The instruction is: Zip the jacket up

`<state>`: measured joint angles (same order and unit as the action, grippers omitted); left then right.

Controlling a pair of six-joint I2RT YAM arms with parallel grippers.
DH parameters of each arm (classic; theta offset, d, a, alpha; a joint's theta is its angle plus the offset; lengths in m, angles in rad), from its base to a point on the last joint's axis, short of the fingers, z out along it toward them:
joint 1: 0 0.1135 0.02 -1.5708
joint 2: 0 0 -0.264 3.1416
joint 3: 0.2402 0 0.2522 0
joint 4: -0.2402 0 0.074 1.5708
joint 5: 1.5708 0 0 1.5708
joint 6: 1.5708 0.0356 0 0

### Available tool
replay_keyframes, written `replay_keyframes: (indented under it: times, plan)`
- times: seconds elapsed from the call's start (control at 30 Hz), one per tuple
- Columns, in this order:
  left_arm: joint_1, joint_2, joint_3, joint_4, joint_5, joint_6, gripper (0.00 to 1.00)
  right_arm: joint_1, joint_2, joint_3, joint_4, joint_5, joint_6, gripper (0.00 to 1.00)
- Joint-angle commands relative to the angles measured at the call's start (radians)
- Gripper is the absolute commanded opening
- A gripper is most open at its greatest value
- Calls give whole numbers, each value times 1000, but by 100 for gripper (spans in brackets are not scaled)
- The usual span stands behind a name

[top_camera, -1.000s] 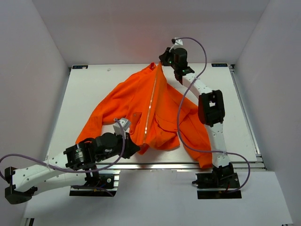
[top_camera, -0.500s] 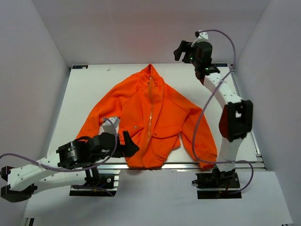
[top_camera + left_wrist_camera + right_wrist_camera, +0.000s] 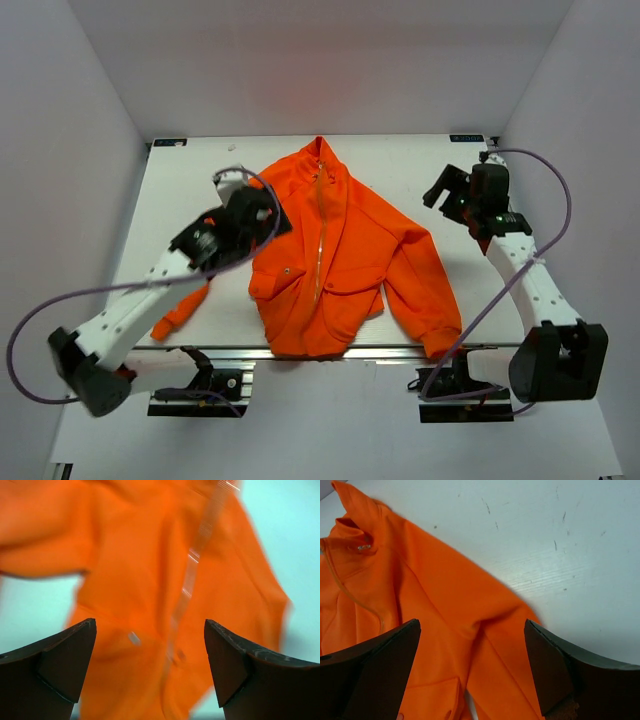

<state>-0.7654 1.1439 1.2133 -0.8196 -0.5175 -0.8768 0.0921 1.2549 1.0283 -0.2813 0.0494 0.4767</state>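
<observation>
The orange jacket (image 3: 340, 250) lies spread on the white table, collar (image 3: 320, 152) at the far side and its centre zipper (image 3: 320, 240) running toward me. My left gripper (image 3: 268, 216) hovers open over the jacket's left shoulder, holding nothing. In the blurred left wrist view the zipper (image 3: 192, 577) passes between the open fingers (image 3: 65, 662). My right gripper (image 3: 443, 190) hangs open to the right of the jacket, apart from it. Its wrist view shows the jacket (image 3: 420, 605), the collar (image 3: 347, 517) and a sleeve below the open gripper (image 3: 472, 655). My left arm hides part of the left sleeve.
The table (image 3: 200, 165) has white walls on three sides and an aluminium rail (image 3: 350, 352) along its near edge. The left cuff (image 3: 175, 320) and right cuff (image 3: 440, 345) lie near that rail. Purple cables loop from both arms.
Both grippers opened and let go of the jacket. The left arm swung from the near hem up to the left shoulder. The right arm left the collar and moved right and nearer. The jacket settled flat.
</observation>
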Motion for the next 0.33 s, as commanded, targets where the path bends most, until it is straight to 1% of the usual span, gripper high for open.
replay_keyframes:
  times: [0.0,0.03,0.1,0.13,0.17,0.2,0.3]
  plan:
    - [205,83,32,19,111,134,98,5,-121,-34,-85,32,36,89]
    - [291,91,37,33,150,156,98,5,-143,-69,-87,24,34,89]
    - [374,86,20,94,227,170,98,6,-213,-108,-76,18,37,89]
    - [438,82,12,115,270,180,98,5,-233,-131,-65,20,49,89]
    - [460,76,6,138,324,180,98,5,-274,-176,-38,18,60,90]
    - [472,62,-7,146,332,190,98,5,-293,-197,-26,17,71,89]
    - [477,15,-37,151,292,209,98,5,-345,-235,7,-2,65,90]
